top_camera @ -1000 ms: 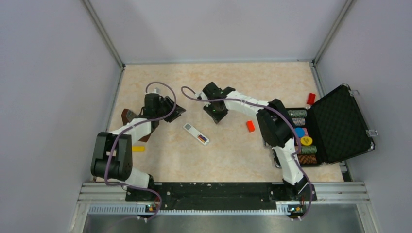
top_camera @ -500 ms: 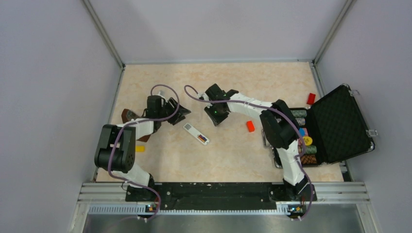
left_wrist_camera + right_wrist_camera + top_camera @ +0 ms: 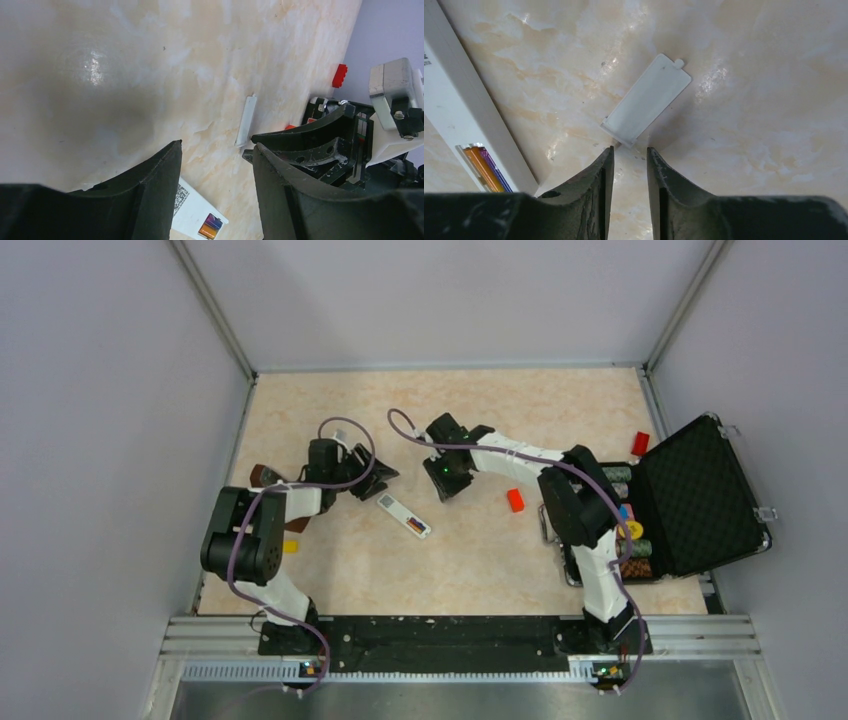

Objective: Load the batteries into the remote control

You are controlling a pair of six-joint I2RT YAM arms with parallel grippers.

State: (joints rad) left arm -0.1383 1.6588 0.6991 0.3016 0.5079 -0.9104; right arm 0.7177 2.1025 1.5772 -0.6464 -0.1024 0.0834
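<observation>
The white remote control (image 3: 403, 514) lies back up on the table between the arms. Its open compartment at the near-right end holds the two batteries (image 3: 416, 527), one purple and one orange, side by side. They also show in the right wrist view (image 3: 485, 168) and the left wrist view (image 3: 210, 226). My left gripper (image 3: 375, 478) is open and empty, just above the remote's far-left end (image 3: 196, 212). My right gripper (image 3: 630, 150) is slightly open and empty, with its tips right at the near end of a small loose white plate (image 3: 647, 100) lying flat on the table.
A red block (image 3: 515, 500) lies right of the remote, and another (image 3: 640, 443) lies by the open black case (image 3: 700, 495) holding coloured chips. A yellow bar (image 3: 289, 546) lies near the left arm. Walls close in the table.
My left gripper has moved right, closer to the remote's far end. My right gripper has shifted slightly. The remote has not moved.
</observation>
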